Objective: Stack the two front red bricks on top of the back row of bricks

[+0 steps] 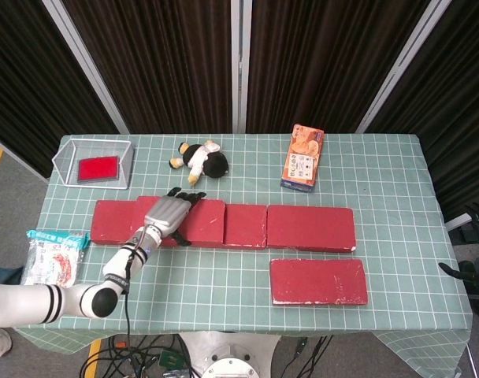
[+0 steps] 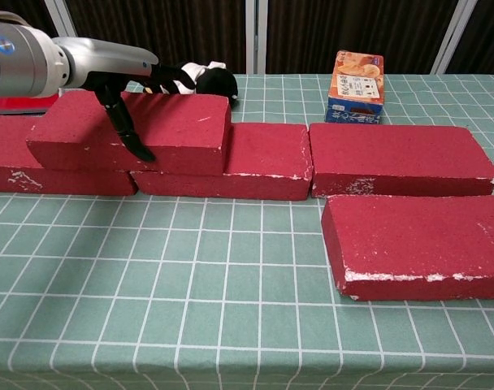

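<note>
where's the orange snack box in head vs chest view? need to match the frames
Head view: the orange snack box stands right of centre on the table, behind the back row of red bricks.
Chest view: it stands at the upper right, behind the rightmost back-row brick.
Shared landmark: the black-and-white plush toy lies to the box's left in both views, near the table's far edge.
</note>
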Motion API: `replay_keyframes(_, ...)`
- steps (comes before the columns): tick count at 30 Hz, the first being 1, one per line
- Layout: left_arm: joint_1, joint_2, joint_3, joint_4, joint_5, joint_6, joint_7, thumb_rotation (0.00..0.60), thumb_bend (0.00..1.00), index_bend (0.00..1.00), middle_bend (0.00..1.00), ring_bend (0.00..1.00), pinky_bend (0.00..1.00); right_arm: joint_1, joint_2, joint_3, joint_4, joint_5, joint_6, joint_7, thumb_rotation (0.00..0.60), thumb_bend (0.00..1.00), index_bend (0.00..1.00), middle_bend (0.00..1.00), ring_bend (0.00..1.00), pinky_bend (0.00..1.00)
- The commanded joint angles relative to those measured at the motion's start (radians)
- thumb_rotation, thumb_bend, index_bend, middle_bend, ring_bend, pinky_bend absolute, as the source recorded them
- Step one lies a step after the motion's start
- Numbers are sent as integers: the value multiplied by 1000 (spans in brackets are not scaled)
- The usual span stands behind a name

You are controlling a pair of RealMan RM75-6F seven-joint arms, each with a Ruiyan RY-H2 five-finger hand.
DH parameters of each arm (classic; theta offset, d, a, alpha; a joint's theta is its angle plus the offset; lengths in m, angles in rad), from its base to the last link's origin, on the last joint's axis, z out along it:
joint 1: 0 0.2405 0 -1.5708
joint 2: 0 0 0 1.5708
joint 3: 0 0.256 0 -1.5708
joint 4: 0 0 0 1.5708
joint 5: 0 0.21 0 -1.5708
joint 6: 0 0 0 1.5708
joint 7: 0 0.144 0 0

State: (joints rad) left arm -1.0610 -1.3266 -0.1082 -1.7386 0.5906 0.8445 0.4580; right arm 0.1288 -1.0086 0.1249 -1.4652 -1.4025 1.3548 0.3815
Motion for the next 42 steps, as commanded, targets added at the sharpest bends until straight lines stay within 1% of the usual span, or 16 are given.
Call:
replay_keyframes(1,-3,-4,2,3,2,-1,2,600,93,14,193,157,0,0,-1,0,1,0,0,1,600,0,0,0,0,0)
replay_keyframes(11,-20,3,-6,-5,-8,2,4,600,93,14,193,156,0,2,-4,0,8,1,-7,6,600,0,0,0,0,0)
replay_keyframes(33,-32,-7,5,15,-24,-4,-7,600,93,14,181,154,0,6,-3,0,8,-1,-12,4,600,0,0,0,0,0)
replay_keyframes(37,-33,-4,8,11,-26,-11,-9,600,93,14,164,138,0,6,-3,0,7,0,-13,3,600,0,0,0,0,0)
replay_keyframes(42,-41,-5,18,16,-36,-26,-5,600,93,14,113,92,0,7,-6,-1,7,-3,-12,0,600,0,0,0,0,0)
